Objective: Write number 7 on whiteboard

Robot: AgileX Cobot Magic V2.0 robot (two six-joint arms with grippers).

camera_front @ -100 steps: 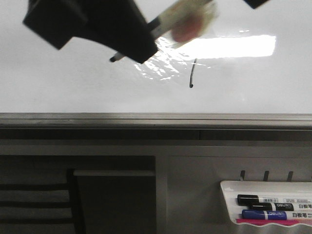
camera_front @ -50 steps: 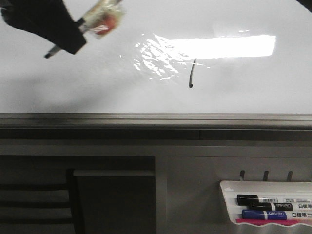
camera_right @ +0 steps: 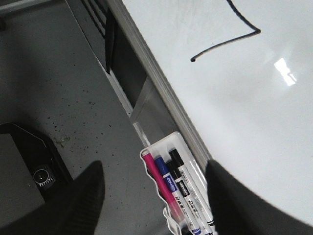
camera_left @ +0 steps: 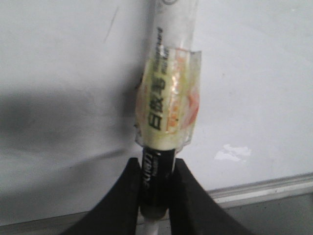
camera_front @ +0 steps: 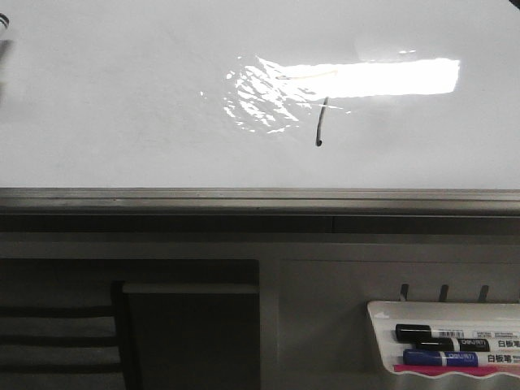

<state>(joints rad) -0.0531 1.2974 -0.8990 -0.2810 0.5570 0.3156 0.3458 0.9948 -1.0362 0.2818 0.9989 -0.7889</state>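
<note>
The whiteboard fills the upper front view. On it is the number 7, a dark curved downstroke under a faint top stroke lost in the light glare. It also shows as a black angled line, the number 7, in the right wrist view. My left gripper is shut on a black-and-white marker wrapped in clear tape, held over the whiteboard away from the mark. It is almost out of the front view. My right gripper is open, its fingers wide apart above the marker tray.
A grey metal rail runs along the board's lower edge. Below it at the right hangs a white marker tray with black, blue and pink markers. A dark box stands on the speckled grey floor.
My left gripper with the marker has swept left across the board, from beside the mark to the far left edge, leaving the front view. The mark is unchanged.
</note>
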